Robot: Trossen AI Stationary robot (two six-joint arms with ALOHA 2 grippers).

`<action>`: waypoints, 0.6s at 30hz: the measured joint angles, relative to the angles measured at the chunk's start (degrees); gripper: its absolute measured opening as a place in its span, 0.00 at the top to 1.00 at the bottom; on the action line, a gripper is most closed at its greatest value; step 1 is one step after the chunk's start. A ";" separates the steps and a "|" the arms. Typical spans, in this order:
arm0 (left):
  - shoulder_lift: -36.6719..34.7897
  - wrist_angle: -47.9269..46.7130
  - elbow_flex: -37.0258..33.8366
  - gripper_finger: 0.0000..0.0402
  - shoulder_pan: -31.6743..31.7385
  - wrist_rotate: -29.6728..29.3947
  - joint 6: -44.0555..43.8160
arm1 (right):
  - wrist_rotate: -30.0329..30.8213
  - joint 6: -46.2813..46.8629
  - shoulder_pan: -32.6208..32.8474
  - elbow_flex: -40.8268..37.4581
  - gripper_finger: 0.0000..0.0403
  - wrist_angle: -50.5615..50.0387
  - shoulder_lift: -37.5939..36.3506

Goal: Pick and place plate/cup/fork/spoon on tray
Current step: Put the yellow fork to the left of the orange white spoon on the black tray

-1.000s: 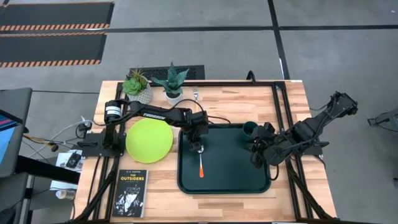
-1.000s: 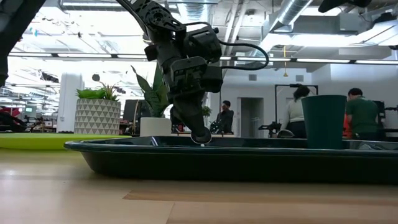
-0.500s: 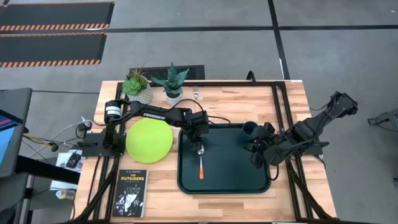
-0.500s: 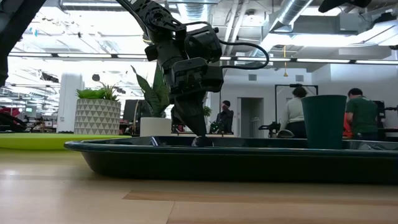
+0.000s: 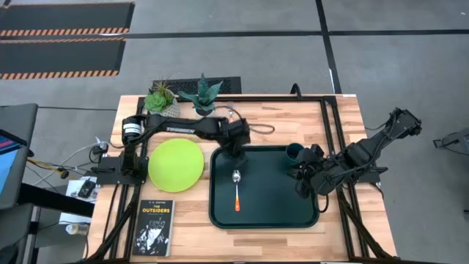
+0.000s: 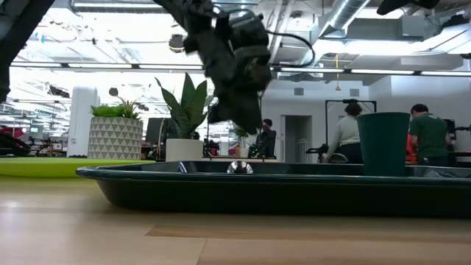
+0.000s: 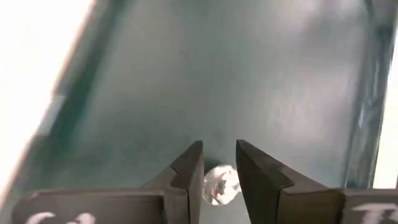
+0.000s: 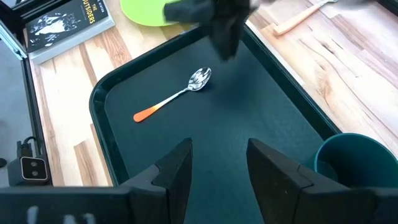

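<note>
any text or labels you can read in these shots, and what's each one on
"THE OUTSIDERS": on the cover of the black book, readable in the high view; the right wrist view shows only part of it.
Smaller line above that title on the book: too small to read.
White lettering along the left arm: too small to read.
White marks on the left hand's body, cut off at the edge of the left wrist view: unreadable.
Nothing readable on the tray, spoon, cup or plate.

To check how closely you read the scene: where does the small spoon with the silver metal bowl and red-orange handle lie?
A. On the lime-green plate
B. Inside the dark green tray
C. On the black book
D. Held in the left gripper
B: the small spoon with the silver metal bowl and red-orange handle lies flat on the floor of the dark green rectangular tray, free of the left gripper.
</note>
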 joint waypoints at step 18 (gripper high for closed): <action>-1.36 -10.62 8.17 0.44 12.35 -23.00 -6.53 | 1.36 5.17 -0.11 0.02 0.53 -4.90 -0.02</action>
